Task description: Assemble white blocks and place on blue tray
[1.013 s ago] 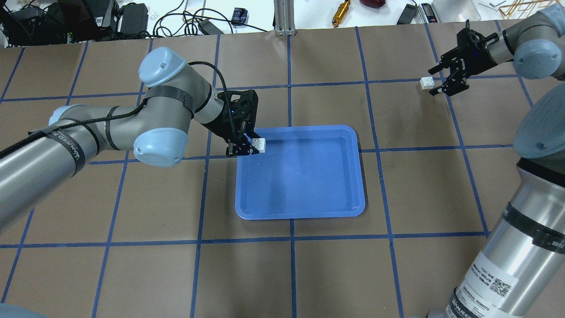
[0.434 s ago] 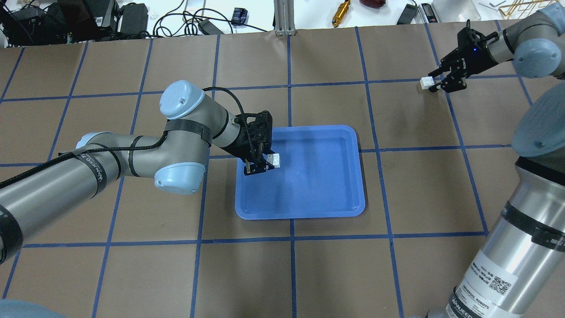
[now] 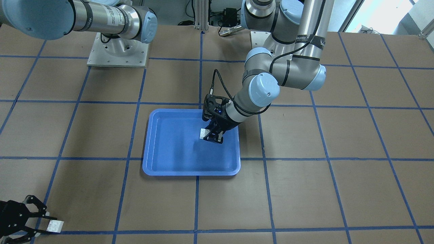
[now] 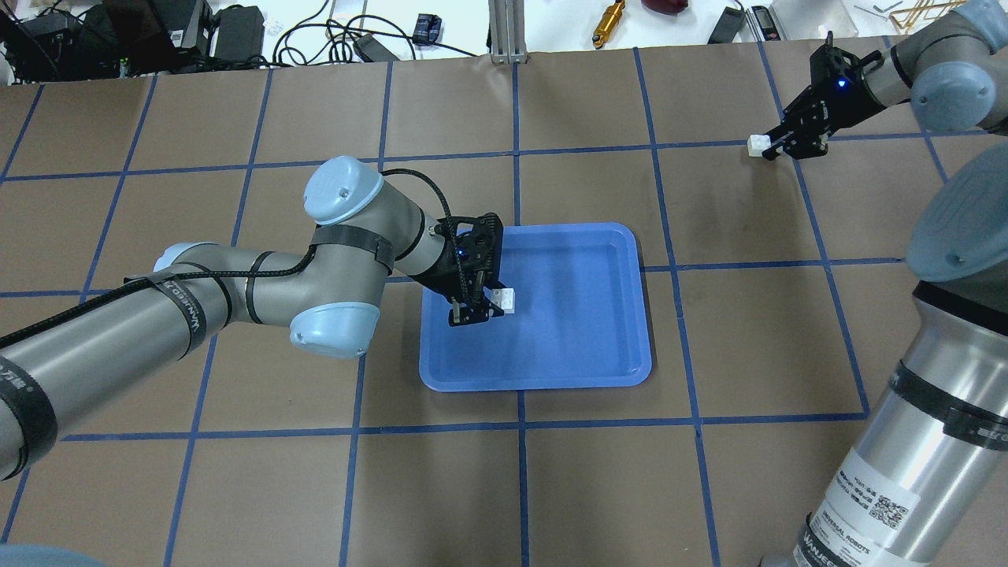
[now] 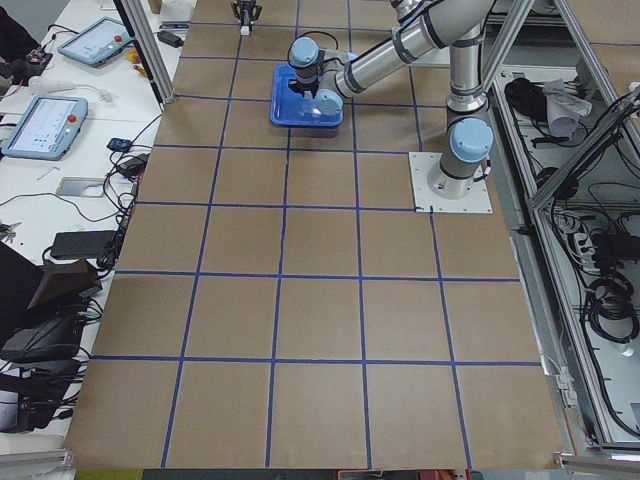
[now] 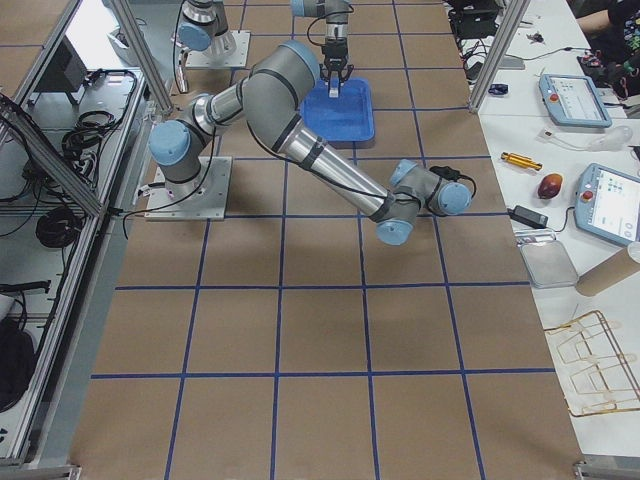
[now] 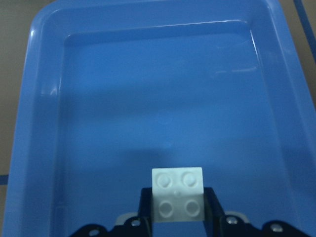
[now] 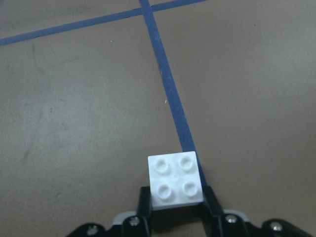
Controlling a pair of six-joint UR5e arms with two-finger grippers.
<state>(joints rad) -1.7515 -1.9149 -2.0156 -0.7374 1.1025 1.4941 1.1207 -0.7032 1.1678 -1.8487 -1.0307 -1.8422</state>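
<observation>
You are seeing the first block [image 7: 177, 193] sitting between the fingers of your left gripper [image 7: 177, 213], studs facing the wrist camera; the jaws are closing narrow on its two sides, so this gripper is holding it. The block is hanging over the tray [image 7: 163, 98]; its shadow is falling on the blue floor just beneath and ahead of the fingertips, so it is looking raised, though you cannot be sure it is clear of the floor. Most of the tray floor is stretching ahead of that gripper, with the rims showing to either side and far ahead. From overhead, the gripper is leaning in over the tray edge nearest its own arm, and the block is poking out on the side away from that arm.

The second block [image 8: 175, 180] is sitting at the tips of your right gripper [image 8: 175, 210], studs toward its camera; both fingers are pressing its flanks, so this gripper is also holding narrow on a block. Whether it is resting on the table [image 8: 74, 123] or raised, you cannot tell. A tape line [image 8: 168, 94] is running away ahead of the gripper, passing just beside the block; another is crossing it far ahead. The tray is lying well apart from this gripper, off to its side.
</observation>
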